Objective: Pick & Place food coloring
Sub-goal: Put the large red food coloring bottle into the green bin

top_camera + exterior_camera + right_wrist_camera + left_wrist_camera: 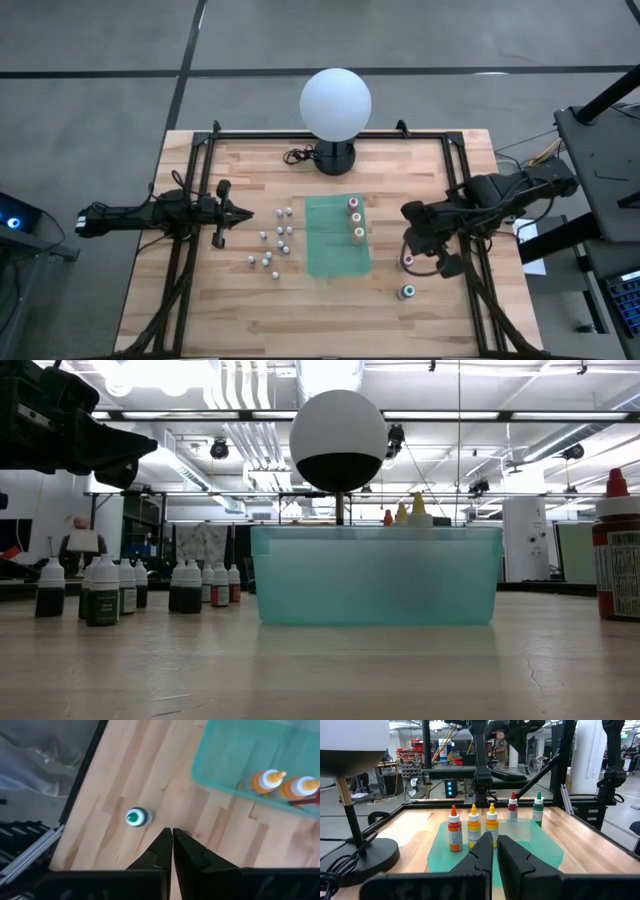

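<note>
My right gripper [408, 243], its two dark fingers pressed together on nothing, hangs over the pale wooden tabletop [240, 310] at about four o'clock from the table's middle, just off the right edge of the translucent teal plastic tray [337, 236]. My wrist camera looks down past the closed fingertips [171, 836] at the green-topped food coloring bottle [135, 817], standing upright on bare wood (apart from the tips, not touching them). From above, that green-topped bottle [407, 292] sits at about six o'clock from the gripper, and a pink-topped bottle [408, 260] stands right beside my fingers.

Inside the tray, three little bottles [355, 219] stand in a row along its right side; my left wrist camera shows them as one orange-topped [454, 828] and two yellow-topped [491, 824], with a red-topped bottle [512, 807] beyond them.

My left gripper [246, 213], also closed and empty, waits at nine o'clock, pointing toward the tray. Between it and the tray stands a loose cluster of small whitish-capped bottles [274, 240], upright with dark contents in the table-level view [102, 592].

At twelve o'clock, near the table's far edge, the big white globe lamp [335, 101] stands on its round black base [334, 157].
</note>
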`<state>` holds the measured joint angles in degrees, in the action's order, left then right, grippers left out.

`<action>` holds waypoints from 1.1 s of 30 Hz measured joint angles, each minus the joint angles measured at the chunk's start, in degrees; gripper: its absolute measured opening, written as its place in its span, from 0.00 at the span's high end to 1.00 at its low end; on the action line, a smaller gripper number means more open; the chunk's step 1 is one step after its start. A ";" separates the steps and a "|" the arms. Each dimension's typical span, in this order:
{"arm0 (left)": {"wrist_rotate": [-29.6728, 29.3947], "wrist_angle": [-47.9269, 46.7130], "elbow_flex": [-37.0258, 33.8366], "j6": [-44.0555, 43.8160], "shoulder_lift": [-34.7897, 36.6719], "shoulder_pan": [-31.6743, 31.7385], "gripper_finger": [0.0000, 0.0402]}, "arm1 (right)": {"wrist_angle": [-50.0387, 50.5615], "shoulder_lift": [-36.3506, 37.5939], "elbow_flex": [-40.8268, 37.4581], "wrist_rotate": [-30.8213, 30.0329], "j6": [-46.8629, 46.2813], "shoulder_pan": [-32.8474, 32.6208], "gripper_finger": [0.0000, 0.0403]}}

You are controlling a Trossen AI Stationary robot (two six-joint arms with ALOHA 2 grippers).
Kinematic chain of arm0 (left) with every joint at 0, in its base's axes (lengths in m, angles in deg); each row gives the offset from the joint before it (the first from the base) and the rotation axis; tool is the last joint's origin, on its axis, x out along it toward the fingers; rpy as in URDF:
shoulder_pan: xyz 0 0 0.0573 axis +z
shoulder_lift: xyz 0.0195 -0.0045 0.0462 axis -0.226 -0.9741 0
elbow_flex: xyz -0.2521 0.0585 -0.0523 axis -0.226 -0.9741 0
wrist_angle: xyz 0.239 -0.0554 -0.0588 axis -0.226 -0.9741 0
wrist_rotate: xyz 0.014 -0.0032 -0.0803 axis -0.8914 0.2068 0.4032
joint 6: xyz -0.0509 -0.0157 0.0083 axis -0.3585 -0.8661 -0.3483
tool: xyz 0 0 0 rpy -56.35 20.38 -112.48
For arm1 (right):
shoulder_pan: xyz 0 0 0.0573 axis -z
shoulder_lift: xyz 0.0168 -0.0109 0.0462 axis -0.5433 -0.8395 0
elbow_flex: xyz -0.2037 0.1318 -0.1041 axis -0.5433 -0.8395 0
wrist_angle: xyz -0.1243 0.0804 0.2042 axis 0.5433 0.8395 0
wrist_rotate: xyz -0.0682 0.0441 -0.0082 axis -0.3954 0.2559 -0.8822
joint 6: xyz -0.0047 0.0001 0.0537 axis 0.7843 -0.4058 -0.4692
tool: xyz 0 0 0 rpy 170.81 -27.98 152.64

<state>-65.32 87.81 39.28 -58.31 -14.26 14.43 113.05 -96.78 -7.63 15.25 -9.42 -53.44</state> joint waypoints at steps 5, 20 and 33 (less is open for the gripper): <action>0.00 0.01 0.00 0.01 0.01 0.00 1.00 | 0.11 1.18 -0.36 0.48 -0.03 -2.28 0.98; 0.00 0.01 0.00 0.00 0.00 0.00 1.00 | -1.39 3.57 -8.19 0.00 8.88 -4.33 0.98; 0.00 0.01 0.00 0.01 0.00 -0.01 1.00 | -3.24 3.87 -16.27 -4.64 9.25 -4.31 0.98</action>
<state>-65.32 87.82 39.28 -58.29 -14.26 14.42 109.81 -92.91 -23.91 10.61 -0.17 -57.75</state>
